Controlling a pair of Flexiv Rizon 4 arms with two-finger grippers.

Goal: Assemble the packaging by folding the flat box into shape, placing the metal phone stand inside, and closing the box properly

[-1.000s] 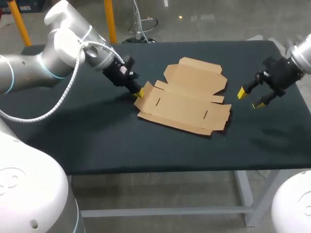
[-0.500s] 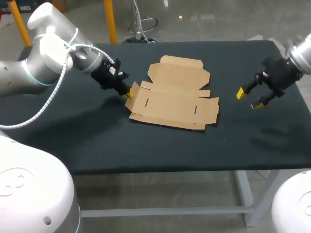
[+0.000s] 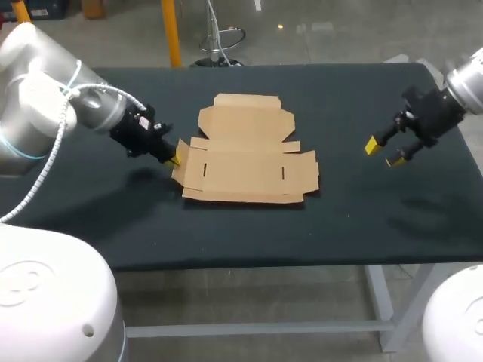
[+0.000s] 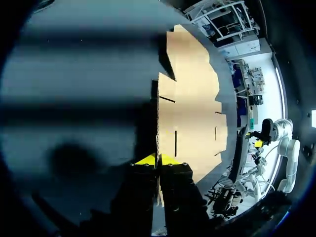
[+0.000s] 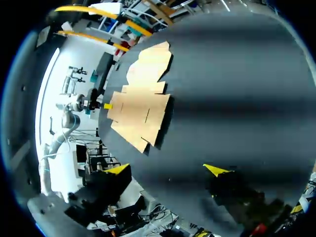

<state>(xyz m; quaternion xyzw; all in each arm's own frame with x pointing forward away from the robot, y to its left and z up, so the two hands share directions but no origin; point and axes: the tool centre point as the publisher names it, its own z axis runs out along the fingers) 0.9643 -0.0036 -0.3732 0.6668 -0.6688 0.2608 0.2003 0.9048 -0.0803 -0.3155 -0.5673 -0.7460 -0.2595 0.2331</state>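
Observation:
The flat cardboard box lies unfolded on the black table, near the middle. My left gripper is shut on the box's left side flap, which is lifted slightly off the cloth. In the left wrist view the flap's edge runs straight in between the yellow fingertips of the left gripper, and the rest of the box spreads out ahead. My right gripper hangs open above the table's right part, well clear of the box. In the right wrist view the right gripper holds nothing; the box lies far ahead. No phone stand is in view.
The black table has bare cloth around the box, with wide room at the front and right. Its far edge runs close behind the box's top flap.
My left gripper has dragged the box leftward across the table, turning it so that its long sides run roughly parallel to the table's front edge. The right arm has hardly moved.

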